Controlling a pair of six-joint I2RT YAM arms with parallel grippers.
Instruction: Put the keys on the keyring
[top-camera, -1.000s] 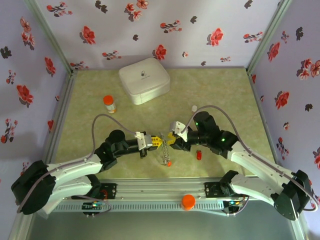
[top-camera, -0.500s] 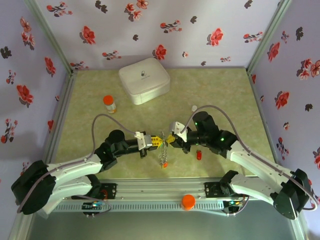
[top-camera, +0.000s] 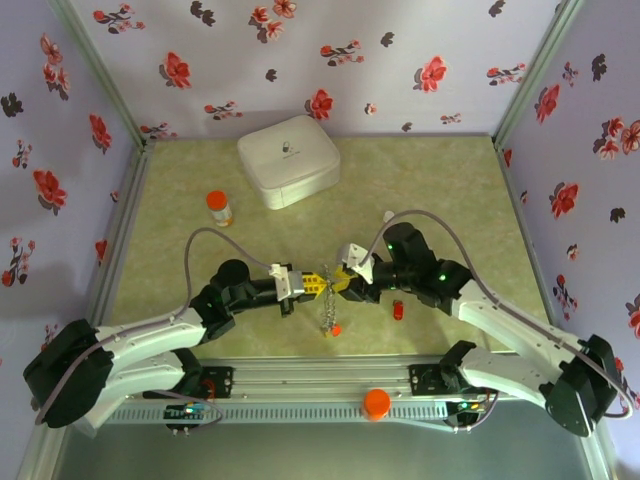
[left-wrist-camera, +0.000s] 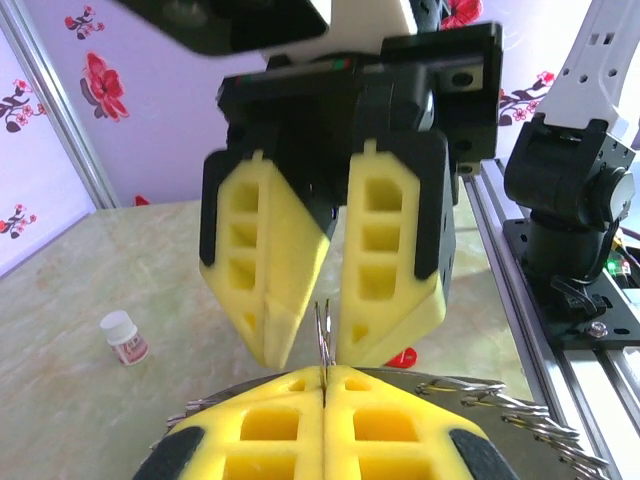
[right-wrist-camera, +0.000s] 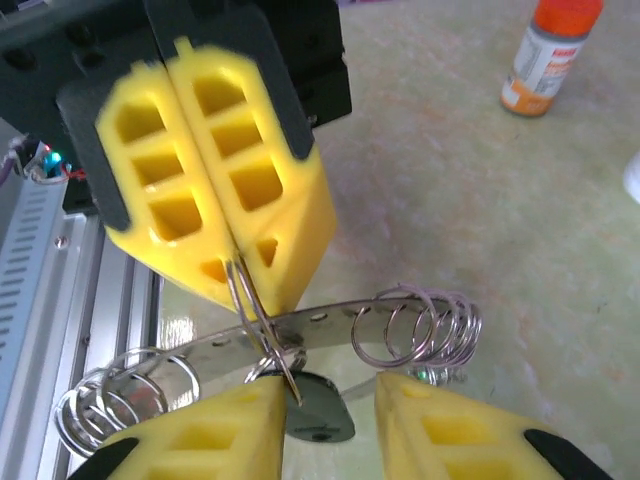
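Over the table's near middle, my left gripper (top-camera: 317, 284) is shut on a thin wire loop (left-wrist-camera: 323, 335) of the keyring (right-wrist-camera: 340, 318), a metal band carrying several small wire loops (right-wrist-camera: 420, 325). My right gripper (top-camera: 341, 283) faces it tip to tip and is open. A dark flat key (right-wrist-camera: 322, 415) hangs from that loop in the gap between the right gripper's pads, touching the left pad (right-wrist-camera: 235, 430). More of the keys (top-camera: 331, 322) dangle under the ring, one orange-headed. A red-headed key (top-camera: 399, 311) lies on the table beside the right arm.
An orange-capped pill bottle (top-camera: 219, 207) stands left of centre and a white rounded case (top-camera: 288, 160) sits at the back. A small white bottle (top-camera: 388, 215) is behind the right arm. An orange knob (top-camera: 376, 402) sits on the front rail. Flowered walls close three sides.
My right gripper's jaws closed and have now parted again. Its wrist edged slightly down. The hanging keys swung a little; my left gripper has kept its hold.
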